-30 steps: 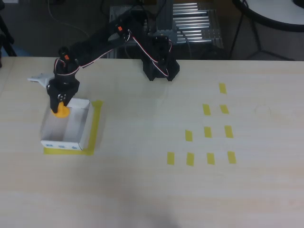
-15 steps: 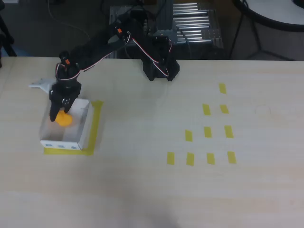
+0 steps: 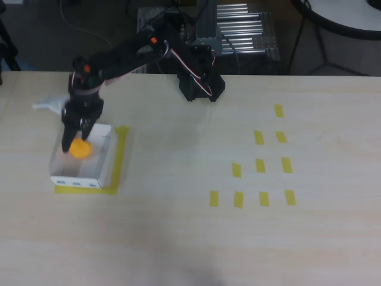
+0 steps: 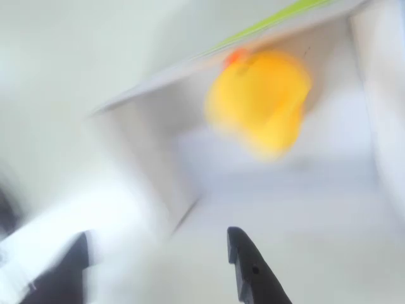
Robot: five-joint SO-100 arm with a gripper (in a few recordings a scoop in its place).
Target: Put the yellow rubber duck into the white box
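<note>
The yellow rubber duck (image 3: 80, 148) lies inside the white box (image 3: 105, 159), toward its far end, at the left edge of the table (image 3: 190, 238), so the placing looks done. The gripper (image 3: 75, 132) hangs just above it with its jaws apart and empty. The box's blue marks are too small to read.

Your arm is reaching from its base (image 3: 201, 86) at the far edge of the table out toward the left of the overhead view, the links folding down at the wrist so that the gripper (image 3: 76, 132) is pointing downward. In the wrist view the gripper (image 4: 161, 266) is showing its two dark fingers (image 4: 253, 272) standing apart, with nothing sitting between them; that view is blurring.
</note>
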